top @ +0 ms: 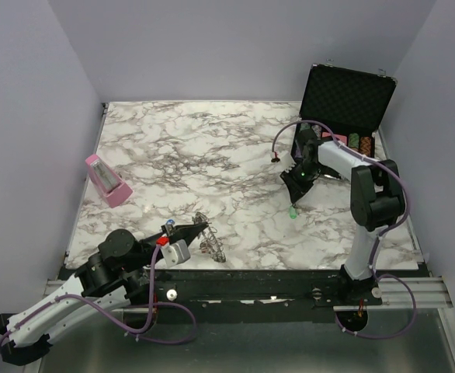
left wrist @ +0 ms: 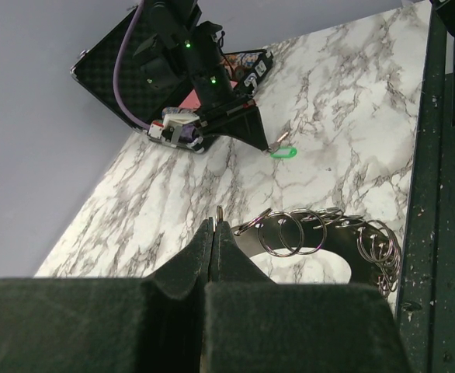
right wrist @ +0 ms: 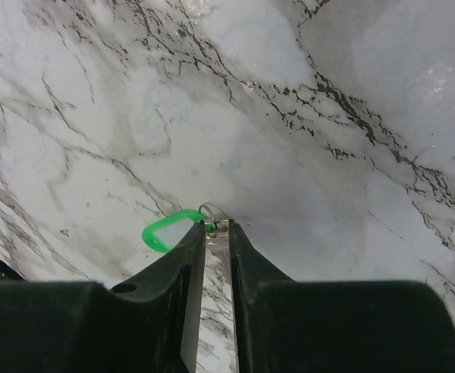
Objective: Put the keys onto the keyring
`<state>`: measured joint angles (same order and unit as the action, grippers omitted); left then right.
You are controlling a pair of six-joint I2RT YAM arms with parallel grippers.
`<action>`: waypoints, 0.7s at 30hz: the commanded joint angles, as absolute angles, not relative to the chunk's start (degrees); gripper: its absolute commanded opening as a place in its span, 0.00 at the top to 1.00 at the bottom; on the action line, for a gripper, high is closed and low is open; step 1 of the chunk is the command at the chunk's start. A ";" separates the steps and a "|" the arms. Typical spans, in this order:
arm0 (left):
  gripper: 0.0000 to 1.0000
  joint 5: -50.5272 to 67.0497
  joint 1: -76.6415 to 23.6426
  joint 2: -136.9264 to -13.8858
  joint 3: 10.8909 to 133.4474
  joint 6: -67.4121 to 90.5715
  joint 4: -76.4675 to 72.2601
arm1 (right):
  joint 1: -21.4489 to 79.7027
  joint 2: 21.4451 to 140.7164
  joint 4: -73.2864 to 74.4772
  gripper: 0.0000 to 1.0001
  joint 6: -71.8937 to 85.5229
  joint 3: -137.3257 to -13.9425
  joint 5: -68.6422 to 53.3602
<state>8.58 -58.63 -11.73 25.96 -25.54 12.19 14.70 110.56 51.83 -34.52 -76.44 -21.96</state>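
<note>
My left gripper (top: 205, 227) is shut on the edge of the keyring (top: 210, 244), a cluster of linked silvery rings hanging above the table near its front edge. In the left wrist view the jaws (left wrist: 214, 225) pinch one thin ring, and the rest of the keyring (left wrist: 281, 255) trails to the right. My right gripper (top: 292, 200) is shut on a metal key with a green plastic head (top: 292, 211), low over the table. The right wrist view shows the key blade between the jaws (right wrist: 217, 227) and the green head (right wrist: 165, 230) past the tips. Other keys are not clearly visible.
An open black case (top: 344, 97) with striped poker chips (top: 359, 144) stands at the back right, behind the right arm. A pink object (top: 107, 180) lies at the left. A black rail (top: 290, 280) runs along the table's front edge.
</note>
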 commanded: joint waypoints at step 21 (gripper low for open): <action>1.00 8.17 -58.62 -11.69 26.54 -26.19 10.46 | 15.03 117.60 60.20 0.71 -38.06 -83.58 -25.66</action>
